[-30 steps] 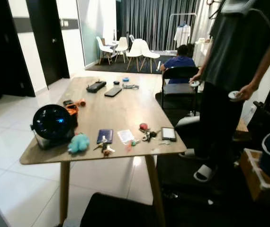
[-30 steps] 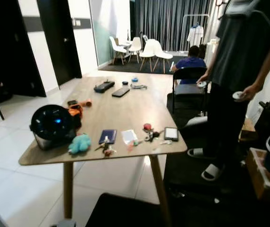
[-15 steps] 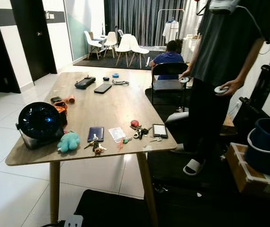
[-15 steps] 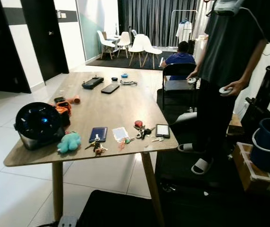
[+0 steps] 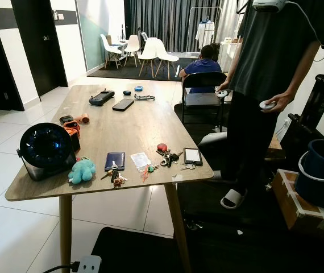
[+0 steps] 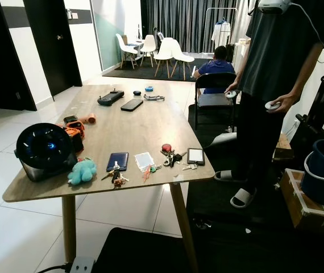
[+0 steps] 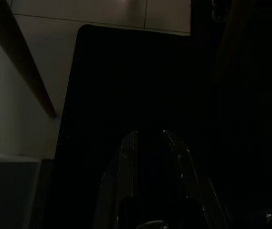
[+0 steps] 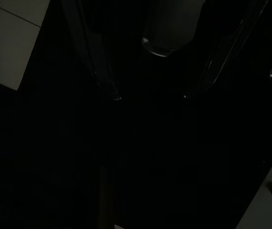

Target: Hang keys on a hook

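My view has swung since a second ago: the whole scene sits further left and slightly higher now, a camera shift, with nothing on the surface [image 5: 150,128] itself displaced. Both arms hang idle in the dark; the left tool [image 7: 148,138] points at a black mat [image 5: 139,250] on the floor, its fingers a narrow gap apart and holding nothing, while I cannot tell the state of the right tool [image 8: 150,95]. Taking the round black fan [image 5: 47,151] at the near edge as my landmark: a teal plush toy [image 5: 82,170] lies just beside it, a small key bunch [image 5: 115,176] beyond the toy beside a dark wallet [image 5: 115,161], then a white card [image 5: 140,160], and further along the same edge the main keys [image 5: 170,158] with a red fob [image 5: 162,148], near a small phone [image 5: 192,156]. A person [image 5: 270,96] stands past that corner. My worry: two key sets invite grabbing the wrong one, the keys lie close to the edge and could be swept off, and I see no hook.
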You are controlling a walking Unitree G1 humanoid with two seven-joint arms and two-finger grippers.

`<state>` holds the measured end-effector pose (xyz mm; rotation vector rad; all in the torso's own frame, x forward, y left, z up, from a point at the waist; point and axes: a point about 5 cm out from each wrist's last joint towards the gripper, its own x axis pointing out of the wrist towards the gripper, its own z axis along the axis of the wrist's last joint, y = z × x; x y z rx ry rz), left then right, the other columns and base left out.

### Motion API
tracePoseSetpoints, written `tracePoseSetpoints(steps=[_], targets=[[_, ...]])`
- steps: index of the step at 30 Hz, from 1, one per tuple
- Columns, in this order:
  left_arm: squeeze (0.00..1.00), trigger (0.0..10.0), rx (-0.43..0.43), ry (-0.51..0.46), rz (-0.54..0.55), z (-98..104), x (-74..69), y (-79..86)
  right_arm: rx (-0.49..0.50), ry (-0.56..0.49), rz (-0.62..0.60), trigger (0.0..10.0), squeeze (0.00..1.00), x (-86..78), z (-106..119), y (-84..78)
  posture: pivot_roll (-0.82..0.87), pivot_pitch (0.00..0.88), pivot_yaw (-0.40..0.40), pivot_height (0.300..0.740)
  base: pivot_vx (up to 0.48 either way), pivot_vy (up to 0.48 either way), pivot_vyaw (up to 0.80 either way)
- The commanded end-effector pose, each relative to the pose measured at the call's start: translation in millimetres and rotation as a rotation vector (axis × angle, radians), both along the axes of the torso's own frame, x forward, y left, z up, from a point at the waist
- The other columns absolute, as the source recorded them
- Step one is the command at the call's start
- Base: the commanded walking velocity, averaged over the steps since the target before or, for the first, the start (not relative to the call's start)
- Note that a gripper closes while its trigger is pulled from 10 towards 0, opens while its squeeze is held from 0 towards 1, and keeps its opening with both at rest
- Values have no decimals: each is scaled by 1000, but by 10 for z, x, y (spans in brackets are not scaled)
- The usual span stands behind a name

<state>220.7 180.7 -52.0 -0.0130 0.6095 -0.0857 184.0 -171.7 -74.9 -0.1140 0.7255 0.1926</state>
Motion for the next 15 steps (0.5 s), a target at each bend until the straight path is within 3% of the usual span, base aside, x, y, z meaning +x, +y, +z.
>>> tracePoseSetpoints(steps=[1, 15], targets=[[0, 10000, 9, -3, -6, -1, -14, 27, -1, 17, -1, 10000, 0, -39, -23, 2, 32, 13, 9, 740, 356, 0, 0], [0, 10000, 5, 5, -10, -15, -34, 22, -6, 18, 7, 10000, 0, -43, -24, -8, 33, 9, 6, 740, 358, 0, 0]])
